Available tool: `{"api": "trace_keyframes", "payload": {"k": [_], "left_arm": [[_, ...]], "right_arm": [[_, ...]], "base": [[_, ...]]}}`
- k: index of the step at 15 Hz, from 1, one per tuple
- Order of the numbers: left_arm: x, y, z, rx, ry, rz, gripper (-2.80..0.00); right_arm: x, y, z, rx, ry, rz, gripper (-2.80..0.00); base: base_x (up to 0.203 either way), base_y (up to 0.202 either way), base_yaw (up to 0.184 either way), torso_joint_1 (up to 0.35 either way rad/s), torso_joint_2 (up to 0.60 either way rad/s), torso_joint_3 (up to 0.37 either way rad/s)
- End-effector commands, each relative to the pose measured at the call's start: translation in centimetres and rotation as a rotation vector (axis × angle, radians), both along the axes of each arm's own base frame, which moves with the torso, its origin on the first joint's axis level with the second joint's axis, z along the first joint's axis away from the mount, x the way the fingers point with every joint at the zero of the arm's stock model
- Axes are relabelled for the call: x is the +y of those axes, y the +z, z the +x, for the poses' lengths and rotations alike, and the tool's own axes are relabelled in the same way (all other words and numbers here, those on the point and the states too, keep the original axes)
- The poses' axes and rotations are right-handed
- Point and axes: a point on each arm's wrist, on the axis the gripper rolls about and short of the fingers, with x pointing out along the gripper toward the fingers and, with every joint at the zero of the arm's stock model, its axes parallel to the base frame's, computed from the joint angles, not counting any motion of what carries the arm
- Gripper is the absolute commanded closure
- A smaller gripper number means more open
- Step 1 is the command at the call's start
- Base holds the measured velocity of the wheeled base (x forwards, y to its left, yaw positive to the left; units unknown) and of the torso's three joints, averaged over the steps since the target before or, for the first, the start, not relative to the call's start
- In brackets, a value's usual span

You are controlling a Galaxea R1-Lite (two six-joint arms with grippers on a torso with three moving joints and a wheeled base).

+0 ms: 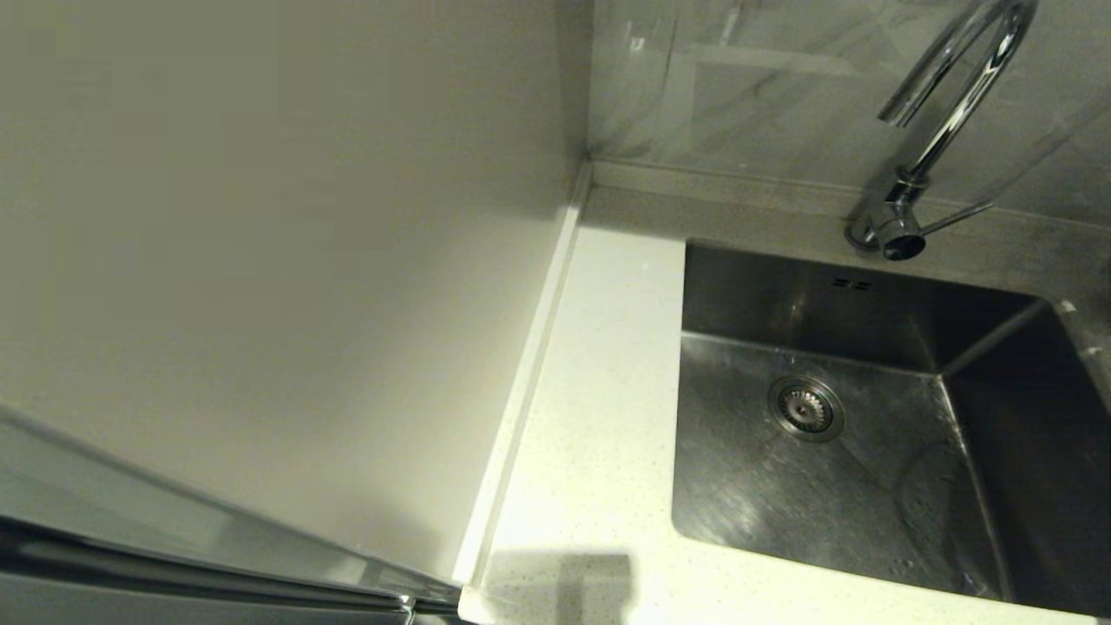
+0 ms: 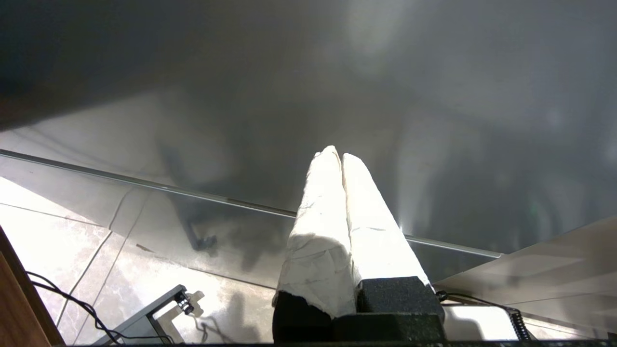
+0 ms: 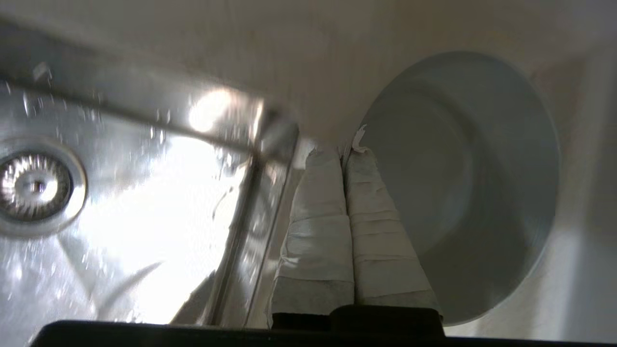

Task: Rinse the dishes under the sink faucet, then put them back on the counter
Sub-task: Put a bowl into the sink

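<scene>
My right gripper is shut on the rim of the pale mint-white bowl, one finger inside it and one outside. The bowl hangs over the counter just beside the wet sink. In the head view the square steel sink holds no dish, and no water shows at the chrome faucet. The pink and steel bowls are out of view, and neither arm shows in the head view. My left gripper is shut on nothing, parked low in front of a shiny grey panel.
The faucet's side lever points right. A strip of speckled counter runs left of the sink, bounded by a raised edge and a plain wall panel. A shiny metal edge crosses the near left corner.
</scene>
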Motion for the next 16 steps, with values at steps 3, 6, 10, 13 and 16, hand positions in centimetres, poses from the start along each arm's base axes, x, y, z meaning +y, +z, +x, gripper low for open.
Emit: {"api": "trace_keyframes", "payload": {"k": [3, 6, 10, 13, 16], "left_arm": [[0.0, 0.0, 0.0, -0.003, 0.0, -0.001, 0.0], [0.0, 0.0, 0.0, -0.005, 0.0, -0.001, 0.0], [0.0, 0.0, 0.0, -0.003, 0.0, 0.001, 0.0], [0.0, 0.0, 0.0, -0.004, 0.0, -0.001, 0.0], [0.0, 0.0, 0.0, -0.003, 0.0, -0.001, 0.0]], "right_arm": [[3.8, 3.1, -2.1, -0.033, 0.039, -0.029, 0.0], [8.2, 2.5, -4.5, 0.02, 0.092, 0.019, 0.0], [14.5, -0.6, -6.3, 0.137, 0.206, 0.095, 0.0], [17.9, -2.9, -6.2, 0.228, 0.247, 0.096, 0.0], [19.2, -5.6, -4.6, 0.272, 0.23, 0.054, 0.0]], "base": [[0.0, 0.0, 0.0, 0.0, 0.0, 0.0], [0.0, 0.0, 0.0, 0.0, 0.0, 0.0], [0.0, 0.0, 0.0, 0.0, 0.0, 0.0], [0.0, 0.0, 0.0, 0.0, 0.0, 0.0], [0.0, 0.0, 0.0, 0.0, 0.0, 0.0]]}}
